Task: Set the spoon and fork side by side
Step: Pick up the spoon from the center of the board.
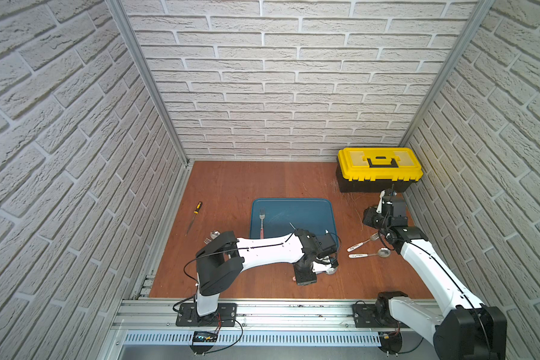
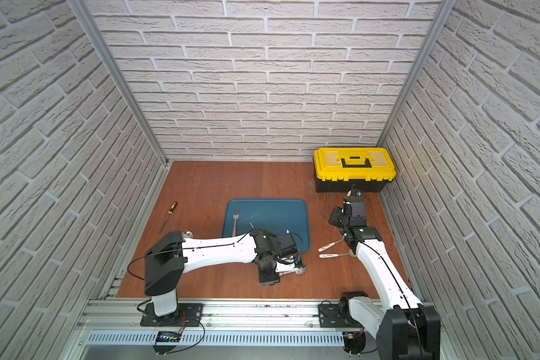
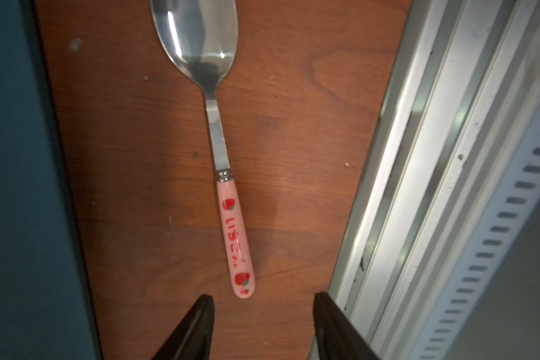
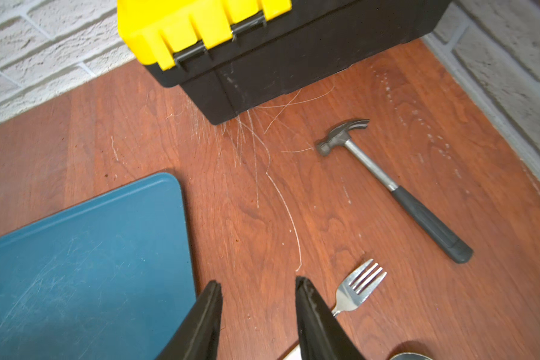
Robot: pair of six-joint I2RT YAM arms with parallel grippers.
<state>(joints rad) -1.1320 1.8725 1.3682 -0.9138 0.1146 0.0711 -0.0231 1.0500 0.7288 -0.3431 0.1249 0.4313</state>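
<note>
left wrist view: left gripper, jaws apart, empty, near pink spoon

Both top views are bright and evenly lit from above, with the brick walls bending at the edges, while the left wrist view is dim, with a white shine on the spoon and a soft shadow on the tabletop.

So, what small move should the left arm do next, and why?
Probably ease forward and down until the left fingers straddle the handle of the pink spoon: they stand open and empty just short of its end, and the matching fork lies on the tray.
</note>
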